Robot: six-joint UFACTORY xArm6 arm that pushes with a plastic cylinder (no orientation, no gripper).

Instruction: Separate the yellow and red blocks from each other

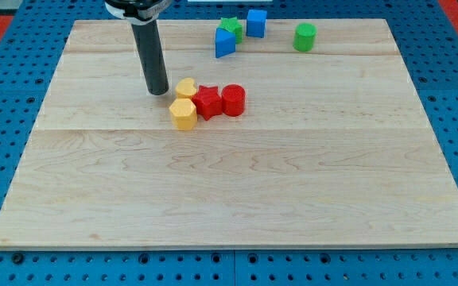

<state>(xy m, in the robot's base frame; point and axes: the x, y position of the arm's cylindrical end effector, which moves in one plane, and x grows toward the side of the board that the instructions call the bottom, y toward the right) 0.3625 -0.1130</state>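
A yellow heart-shaped block [186,87] and a yellow hexagonal block [183,114] lie near the board's middle, touching each other. A red star-shaped block [207,102] touches both on their right. A red cylinder [233,100] touches the star's right side. My tip [158,91] rests on the board just left of the yellow heart, a small gap away from it.
At the view's top lie a green star-shaped block [231,27], a blue triangular block [224,44] touching it, a blue cube [256,22] and a green cylinder [304,36]. The wooden board [229,191] lies on a blue perforated table.
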